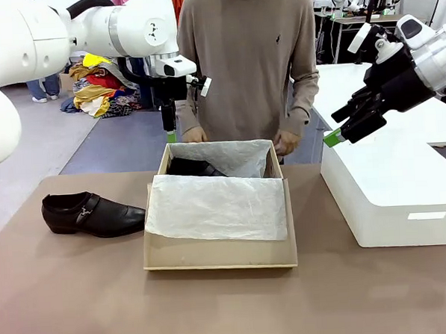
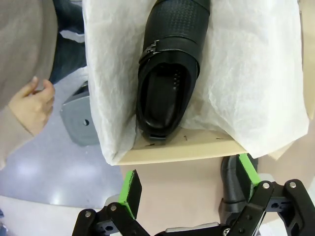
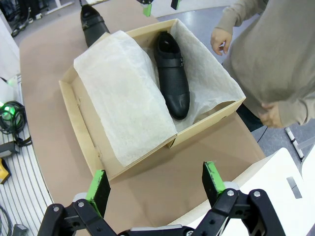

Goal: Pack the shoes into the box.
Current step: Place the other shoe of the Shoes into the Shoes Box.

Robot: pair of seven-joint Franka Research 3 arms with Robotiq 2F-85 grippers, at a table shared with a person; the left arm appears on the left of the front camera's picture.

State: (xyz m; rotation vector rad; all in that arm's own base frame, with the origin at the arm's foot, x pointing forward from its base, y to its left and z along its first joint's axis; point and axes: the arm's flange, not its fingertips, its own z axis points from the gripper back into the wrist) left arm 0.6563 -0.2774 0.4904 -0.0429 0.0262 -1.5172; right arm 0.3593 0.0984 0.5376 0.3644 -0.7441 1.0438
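One black shoe lies in the far part of the tan box, on white tissue paper that covers the near half. The wrist views show this shoe with its buckle up. The other shoe rests on the table left of the box. My left gripper hangs open above the box's far left corner, holding nothing. Off to the right my right gripper is open and high, above the gap between box and white block.
A large white block stands right of the box. A person stands at the far edge, hands close behind the box. Brown tabletop lies bare in front.
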